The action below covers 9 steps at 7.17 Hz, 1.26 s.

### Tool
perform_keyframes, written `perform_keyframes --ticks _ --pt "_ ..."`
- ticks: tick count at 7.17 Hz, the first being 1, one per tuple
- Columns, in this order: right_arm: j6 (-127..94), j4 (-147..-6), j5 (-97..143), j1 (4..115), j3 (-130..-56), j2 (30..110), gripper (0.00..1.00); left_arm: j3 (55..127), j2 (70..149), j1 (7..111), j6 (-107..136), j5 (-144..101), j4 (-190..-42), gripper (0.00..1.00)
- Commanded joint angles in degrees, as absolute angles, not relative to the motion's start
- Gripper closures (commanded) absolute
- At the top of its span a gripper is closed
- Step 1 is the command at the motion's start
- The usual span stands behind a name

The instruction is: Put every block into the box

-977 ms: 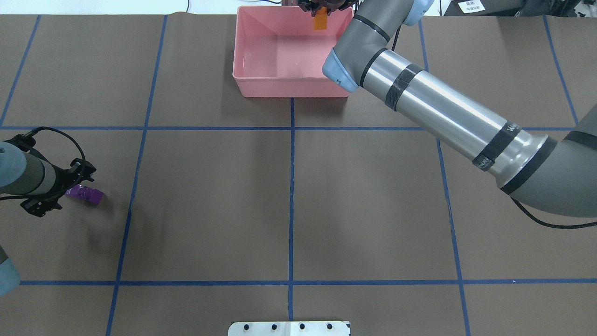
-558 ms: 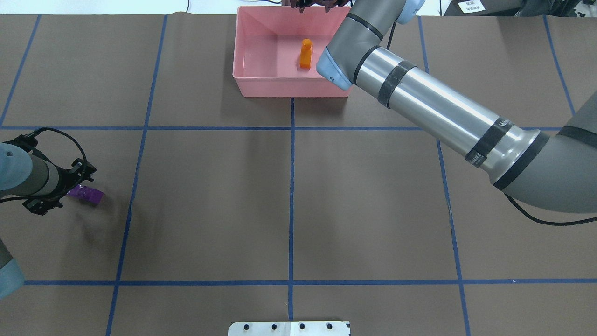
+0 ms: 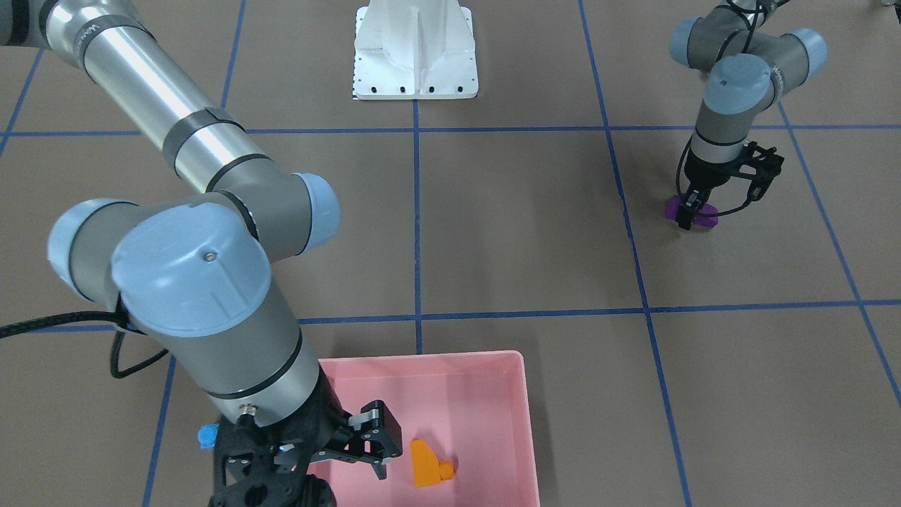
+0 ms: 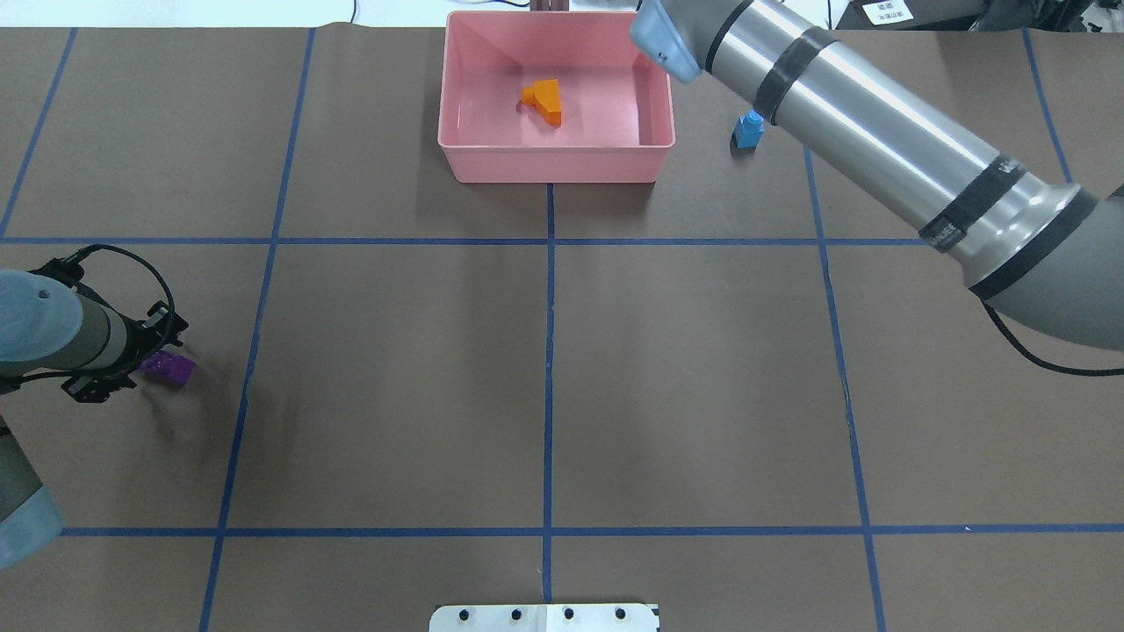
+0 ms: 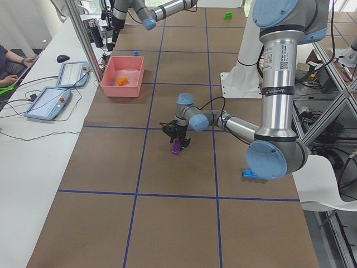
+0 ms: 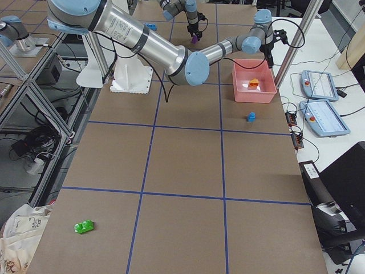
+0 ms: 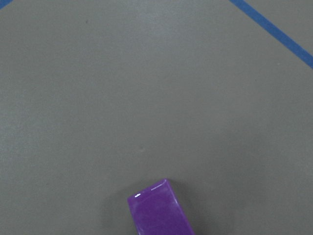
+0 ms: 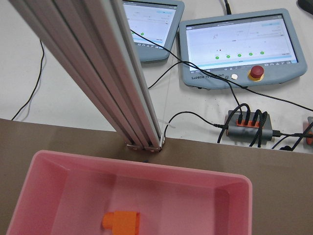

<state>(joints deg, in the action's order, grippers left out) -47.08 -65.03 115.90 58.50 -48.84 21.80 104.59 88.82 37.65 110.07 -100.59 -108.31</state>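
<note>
The pink box [image 4: 553, 168] stands at the table's far middle. An orange block [image 4: 544, 98] lies on its side inside it, also in the right wrist view [image 8: 122, 223]. My right gripper [image 3: 352, 461] hangs open over the box's far edge, holding nothing. A small blue block [image 4: 748, 130] sits on the table just right of the box. A purple block [image 4: 171, 369] lies at the near left. My left gripper [image 3: 686, 215] is open and down at it, fingers [image 3: 684, 220] against the block, which rests on the table [image 7: 159, 210]. Farther off lie a green block [image 6: 84, 227] and a long blue block [image 5: 251, 174].
The white arm base [image 3: 415, 53] stands at the robot's side of the table. Beyond the box are an aluminium post [image 8: 117, 88], touch panels [image 8: 239, 46] and cables. A person's arm [image 5: 8, 61] shows at the operators' desk. Blue tape lines cross the brown table cover [image 4: 544, 377].
The right gripper let go of the orange block, which fell into the box and tipped onto its side. The right arm swung right, uncovering the small blue block. The left gripper shifted over the purple block.
</note>
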Motion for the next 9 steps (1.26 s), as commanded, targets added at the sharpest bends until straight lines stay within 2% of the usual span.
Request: perform_keyframes --ticks 1,4,5,6,9 --pt "-37.4 -75.8 122.3 64.3 -51.6 22.4 0.00 106.4 89.1 37.1 111.4 -99.9 -107.8 1.00" --pt "-33.7 -74.7 126.1 65.1 -61.1 36.1 0.00 114.3 89.0 38.0 105.2 -104.9 -101.0 1.00" --pt "-34.0 -71.7 124.2 63.4 -61.3 38.4 0.00 116.3 89.9 39.1 103.9 -105.2 -98.3 1.00" --pt "-34.4 -67.6 119.5 60.9 -61.4 40.8 0.00 117.6 94.8 42.9 100.7 -108.1 -93.0 1.00" --pt "-34.6 -66.6 114.3 56.4 -60.3 43.3 0.00 117.4 122.8 50.2 92.9 -110.5 -63.5 1.00"
